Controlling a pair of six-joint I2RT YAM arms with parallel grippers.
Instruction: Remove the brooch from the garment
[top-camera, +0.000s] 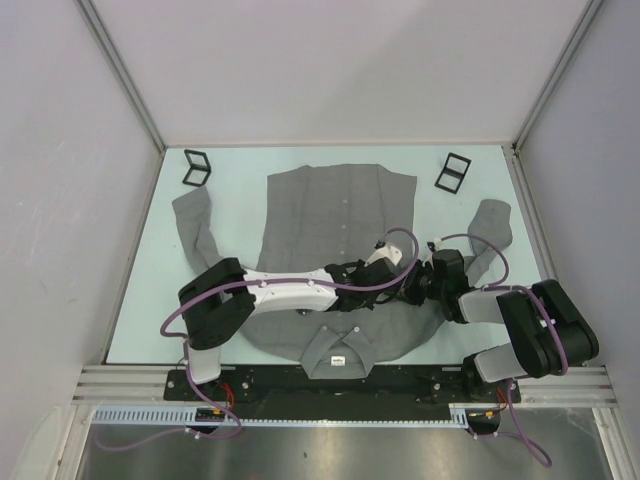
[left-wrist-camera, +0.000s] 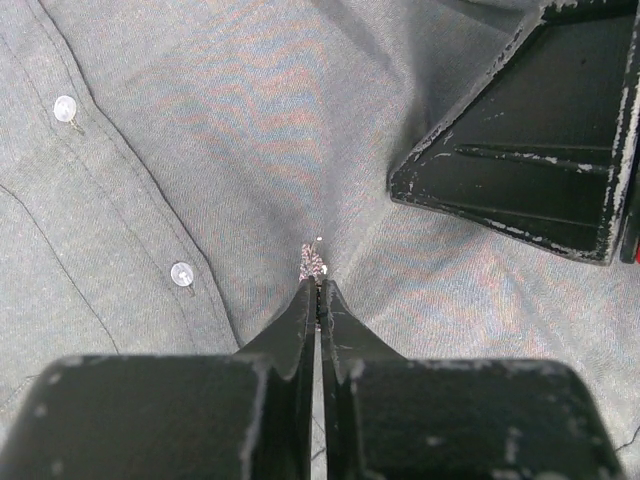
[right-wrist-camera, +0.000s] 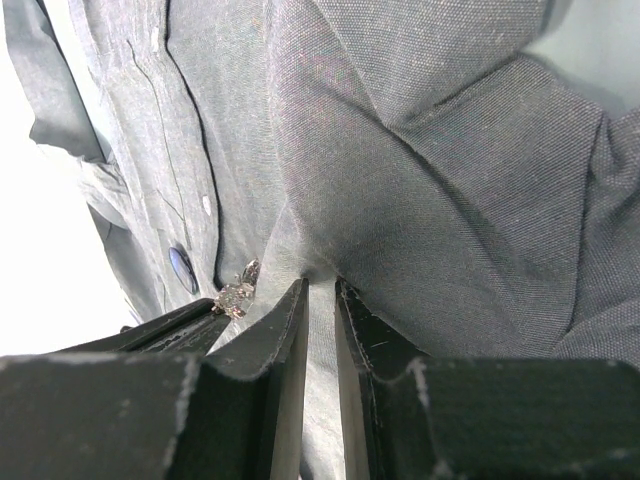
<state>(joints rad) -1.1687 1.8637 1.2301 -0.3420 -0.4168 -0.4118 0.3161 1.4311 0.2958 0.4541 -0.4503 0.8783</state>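
The grey garment (top-camera: 320, 215) lies flat on the table with its collar toward the arms. The brooch (left-wrist-camera: 313, 262), small and sparkly, sits on the cloth right at the tips of my left gripper (left-wrist-camera: 320, 287), whose jaws are shut on it. From the right wrist view the brooch (right-wrist-camera: 236, 293) glints at the end of the left fingers (right-wrist-camera: 165, 325). My right gripper (right-wrist-camera: 320, 290) is shut on a raised fold of the garment (right-wrist-camera: 420, 180) beside it. In the top view the left gripper (top-camera: 393, 291) and right gripper (top-camera: 413, 288) meet on the shirt's right chest.
Two small black frames stand at the far edge of the table, one at the left (top-camera: 197, 167) and one at the right (top-camera: 453, 173). The shirt's sleeves spread out to both sides. White walls close in the table on three sides.
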